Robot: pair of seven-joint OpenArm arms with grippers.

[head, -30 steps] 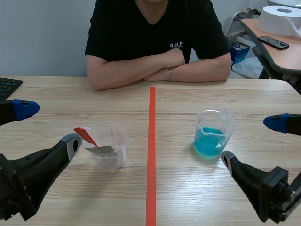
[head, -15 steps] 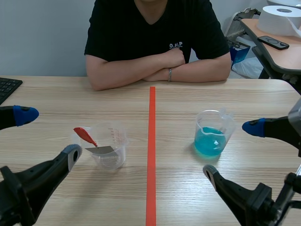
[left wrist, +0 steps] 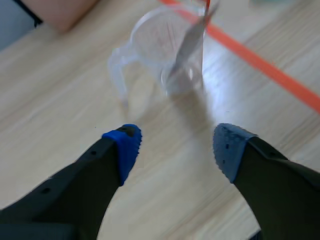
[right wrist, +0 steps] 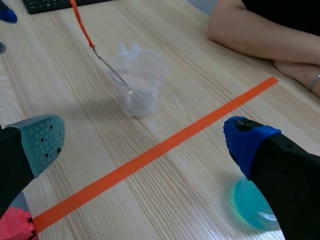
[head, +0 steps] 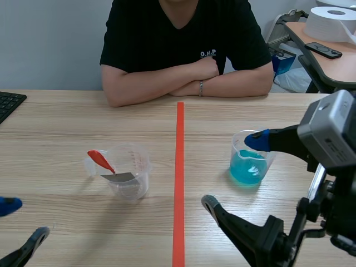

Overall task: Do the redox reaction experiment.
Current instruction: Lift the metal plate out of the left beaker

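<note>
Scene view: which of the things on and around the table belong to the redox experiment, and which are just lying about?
Belongs to the job:
- clear cup
- red-handled metal tool standing in it
- cup of blue liquid

Just lying about:
- keyboard at the table's edge
- paper roll on the side table
- black remote-like device beside the roll

On the wooden table, a clear plastic beaker holding a red-handled metal spatula stands left of the orange-red tape line, a clear plastic beaker of blue liquid right of it, a person's folded arms behind both.
</note>
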